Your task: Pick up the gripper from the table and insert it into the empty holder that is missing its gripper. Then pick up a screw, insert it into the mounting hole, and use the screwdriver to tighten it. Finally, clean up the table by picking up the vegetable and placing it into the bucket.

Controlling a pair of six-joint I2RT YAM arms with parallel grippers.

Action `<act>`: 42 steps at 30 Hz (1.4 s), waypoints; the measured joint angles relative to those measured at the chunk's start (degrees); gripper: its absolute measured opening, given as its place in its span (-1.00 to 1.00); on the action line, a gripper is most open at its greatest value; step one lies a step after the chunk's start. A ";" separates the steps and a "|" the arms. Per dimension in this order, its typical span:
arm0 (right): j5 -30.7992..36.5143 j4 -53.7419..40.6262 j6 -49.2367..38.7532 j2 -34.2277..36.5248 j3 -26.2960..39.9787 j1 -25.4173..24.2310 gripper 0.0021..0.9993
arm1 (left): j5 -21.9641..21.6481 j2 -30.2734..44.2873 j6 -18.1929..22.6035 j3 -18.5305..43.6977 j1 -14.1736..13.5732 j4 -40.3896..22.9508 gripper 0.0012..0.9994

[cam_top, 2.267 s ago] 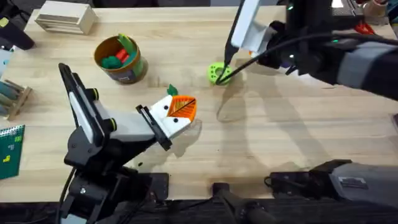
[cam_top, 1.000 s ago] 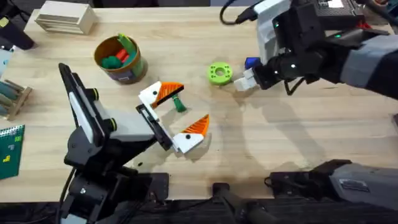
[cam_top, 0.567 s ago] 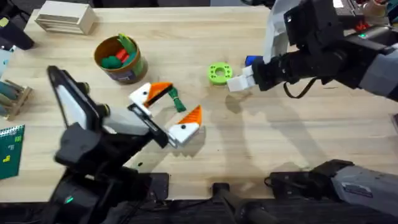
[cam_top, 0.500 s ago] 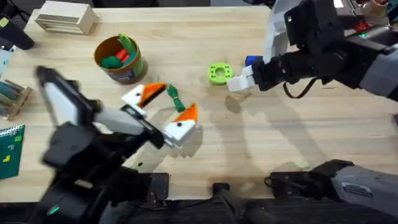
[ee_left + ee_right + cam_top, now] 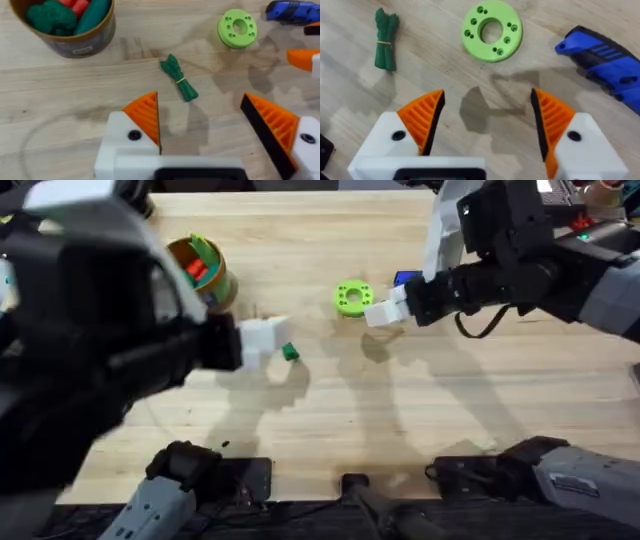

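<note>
Vegetable [image 5: 179, 78] lies between left end effector's [image 5: 205, 122] spread fingers, untouched.

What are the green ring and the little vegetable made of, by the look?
Green ring: looks like rigid matte plastic, possibly 3D-printed; sharp edges, a clean centre bore and small holes around it. Vegetable: dark green, soft-looking toy, maybe felt or rubbery plastic; dull surface, bundled stalks with a thin yellow band. The pictures do not settle which.

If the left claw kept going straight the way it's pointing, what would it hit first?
Probably the vegetable: it lies on the table just ahead of the open left gripper, between its fingers' line. Depth is uncertain.
</note>
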 joint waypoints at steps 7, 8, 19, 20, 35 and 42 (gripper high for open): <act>0.00 -0.09 0.00 0.00 0.00 0.00 0.98 | 5.85 11.62 -3.82 0.85 0.00 4.34 0.97; 0.00 -0.09 0.00 0.00 0.00 0.00 0.98 | 6.15 13.19 -5.12 0.85 0.00 5.02 0.98; 0.00 -1.30 0.00 -0.36 0.02 0.00 0.98 | -0.03 33.49 -28.09 0.85 -4.83 11.07 0.97; -0.02 -2.14 -0.01 -0.83 0.03 0.00 0.98 | -1.17 34.79 -29.34 0.85 -5.64 11.19 0.97; -0.42 -9.56 0.00 -10.67 2.16 0.00 0.98 | -6.97 44.70 -34.20 1.05 -7.67 18.82 -0.52; -0.42 -10.62 0.00 -10.67 2.16 0.00 0.98 | -6.26 43.63 -34.09 4.23 -7.64 9.45 -0.95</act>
